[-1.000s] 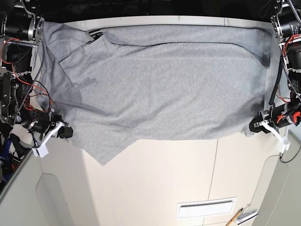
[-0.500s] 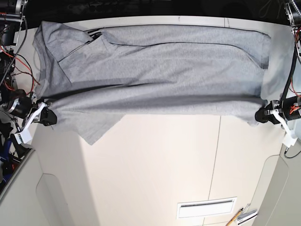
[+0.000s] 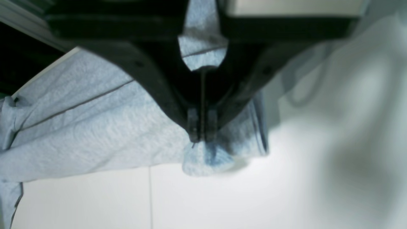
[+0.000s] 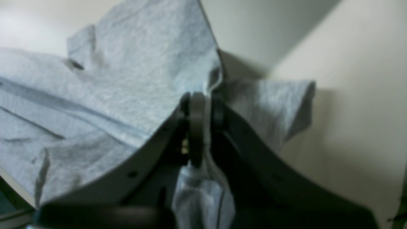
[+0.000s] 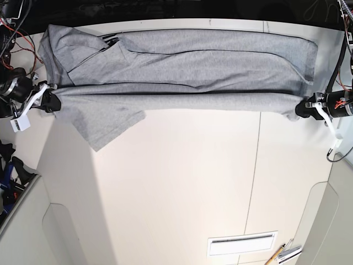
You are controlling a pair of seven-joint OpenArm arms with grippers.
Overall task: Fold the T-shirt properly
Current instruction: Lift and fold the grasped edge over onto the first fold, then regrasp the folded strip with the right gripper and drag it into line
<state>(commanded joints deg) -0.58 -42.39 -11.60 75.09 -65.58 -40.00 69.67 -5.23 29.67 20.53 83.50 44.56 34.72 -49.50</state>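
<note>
Both grippers, left (image 5: 302, 108) and right (image 5: 51, 101), clamp the shirt (image 5: 182, 61) edge, lifted over the table (image 5: 182, 187); soft, limp cloth sags, so corners are the best grip.

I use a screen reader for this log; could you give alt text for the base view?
Two grippers, left and right, hold a grey T-shirt stretched across a pale table, each clamped on one end; one sleeve hangs down near the right gripper.
</note>
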